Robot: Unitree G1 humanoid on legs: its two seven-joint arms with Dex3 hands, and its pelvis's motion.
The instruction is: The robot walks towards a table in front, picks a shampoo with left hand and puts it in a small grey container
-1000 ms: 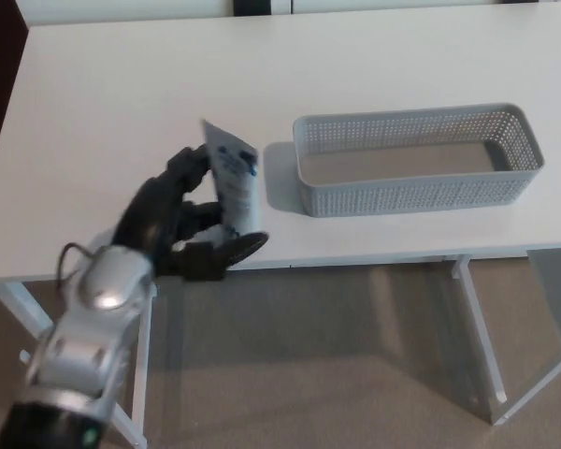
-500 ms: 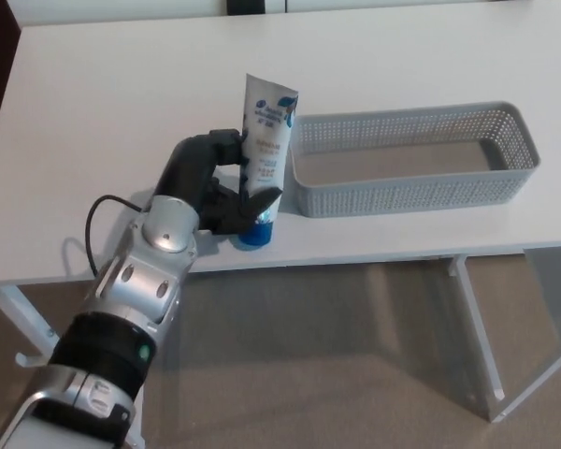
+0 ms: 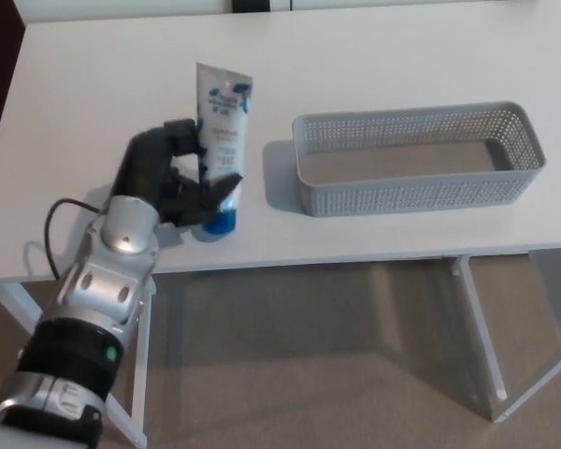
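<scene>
The shampoo is a white tube with blue print and a blue cap at its lower end, held nearly upright over the white table. My left hand is shut on its lower half, thumb in front and fingers behind. The tube stands left of the small grey container, a perforated rectangular basket with nothing visible inside. A gap of table separates tube and basket. My right hand does not show.
The table's front edge runs just below the basket and my hand, with beige floor and white table legs beneath. A black cable loops off my left forearm.
My left arm with the tube went up and right toward the basket, then back left by now. The tube stays upright in the hand.
</scene>
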